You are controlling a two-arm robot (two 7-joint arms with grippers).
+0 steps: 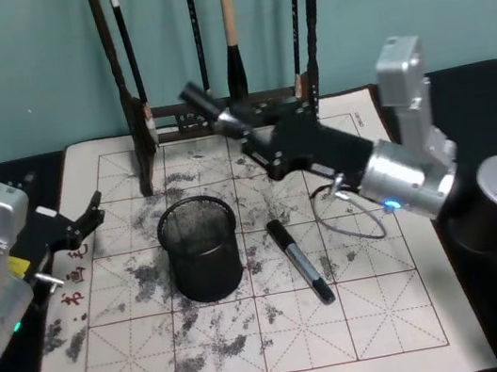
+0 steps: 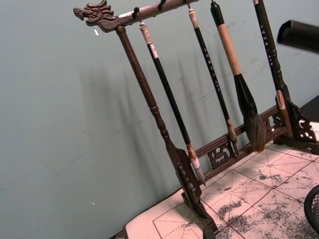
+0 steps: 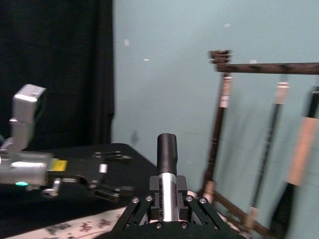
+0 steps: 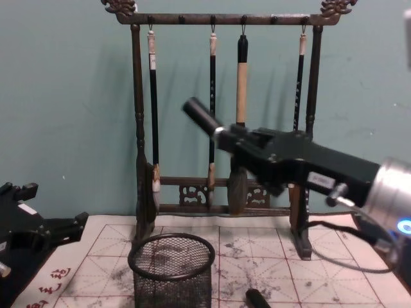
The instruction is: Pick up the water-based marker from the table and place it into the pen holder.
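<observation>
On the near part of the cream mat [image 1: 376, 317], which covers the dark table [image 1: 478, 76], a second marker [image 1: 300, 261] lies flat, just to the right of the pen holder [image 1: 205, 270] and apart from it; the holder stands upright on the ink-smudged grid, and its open mouth shows bare mesh inside.

At the mat's left edge the left gripper [image 1: 94, 218] sits low, clear of the holder; its fingers are spread with nothing between them.

Farther back, the right gripper [image 1: 242, 134] reaches in from the right, raised above the mat, beyond the holder and a little to its right; its fingers pinch the water-based marker [image 1: 206, 105] by the silver barrel. The black cap end sticks out past the fingertips, tilted upward and toward the robot's left; from the chest camera the cap [image 4: 200, 114] hangs high over the holder's right side, not touching it.

Behind the gripper stands the wooden brush rack [image 4: 137, 128] at the mat's far edge; four brushes [image 4: 242, 70] hang from its top bar, tips down; beyond it is the teal wall [image 1: 19, 71].
</observation>
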